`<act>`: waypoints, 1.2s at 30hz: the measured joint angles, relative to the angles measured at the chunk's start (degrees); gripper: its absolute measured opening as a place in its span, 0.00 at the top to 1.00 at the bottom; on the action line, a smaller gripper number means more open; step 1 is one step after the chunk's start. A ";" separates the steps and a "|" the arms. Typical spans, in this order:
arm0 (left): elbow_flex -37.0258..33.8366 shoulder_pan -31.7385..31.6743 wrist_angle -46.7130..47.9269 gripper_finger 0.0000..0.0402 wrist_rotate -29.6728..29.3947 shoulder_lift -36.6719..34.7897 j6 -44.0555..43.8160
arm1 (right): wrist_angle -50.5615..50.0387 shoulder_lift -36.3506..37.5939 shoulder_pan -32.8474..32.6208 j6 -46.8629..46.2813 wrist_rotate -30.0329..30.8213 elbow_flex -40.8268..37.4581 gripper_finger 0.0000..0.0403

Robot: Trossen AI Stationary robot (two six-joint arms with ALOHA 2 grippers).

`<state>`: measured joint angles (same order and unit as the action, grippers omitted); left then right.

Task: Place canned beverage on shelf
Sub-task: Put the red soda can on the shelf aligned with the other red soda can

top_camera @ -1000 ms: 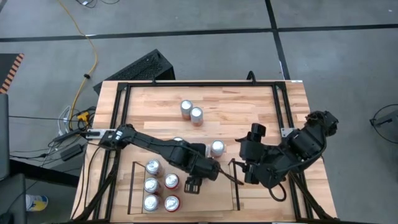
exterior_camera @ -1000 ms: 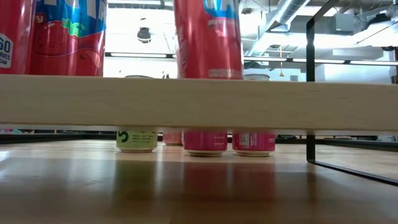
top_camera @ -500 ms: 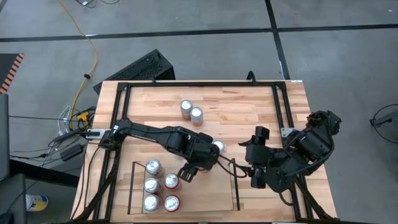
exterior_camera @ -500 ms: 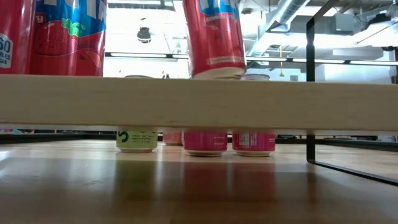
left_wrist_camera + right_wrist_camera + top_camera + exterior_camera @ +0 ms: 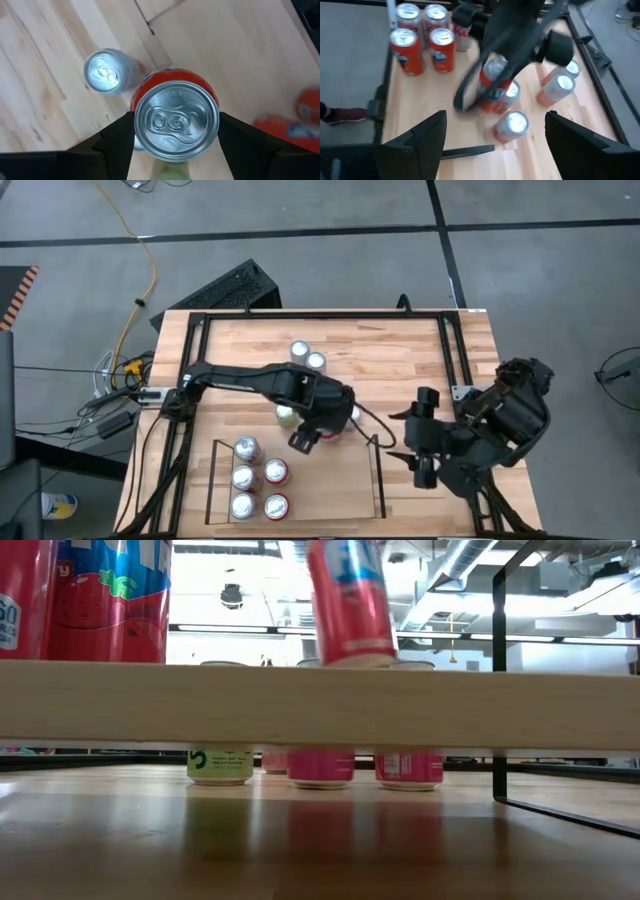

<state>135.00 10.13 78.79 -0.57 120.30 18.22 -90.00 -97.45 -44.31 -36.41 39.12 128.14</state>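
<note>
My left gripper (image 5: 322,426) hangs over the table's middle, just beyond the shelf's far rail, shut on a red canned beverage (image 5: 176,122). In the low view this can (image 5: 348,600) is tilted above the shelf's wood plank (image 5: 320,705). The shelf (image 5: 335,488), a low bay with thin black rails, holds several red cans (image 5: 258,477) standing on their bases in its left half. My right gripper (image 5: 495,150) waits open and holds nothing, raised at the table's right side (image 5: 425,452). My left gripper pinches the red can between its two fingers (image 5: 117,142), one on either side of the upper wall just below the rim (image 5: 135,107). The fingers come from above, slanting down. The can is lifted clear of shelf and table and hangs tilted.
Two cans (image 5: 308,357) stand near the table's far edge. A green can (image 5: 286,415) and a silver-topped can (image 5: 350,414) stand right by the held one. A black frame (image 5: 320,315) rims the tabletop. The shelf's right half is bare wood.
My left gripper has carried the red can up off the shelf's plank and toward the table's far edge, rolling its wrist. The can, upright a second ago, now hangs tilted and clear. My right gripper has drawn back a little toward the table's right edge.
</note>
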 joint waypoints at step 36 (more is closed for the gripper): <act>-30.46 14.95 3.21 0.41 -9.17 -23.75 23.89 | 3.61 0.31 1.86 -14.33 7.51 -0.02 0.23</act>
<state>104.54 25.08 82.00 -9.74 96.55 42.10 -86.39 -97.14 -42.45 -50.74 46.63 128.11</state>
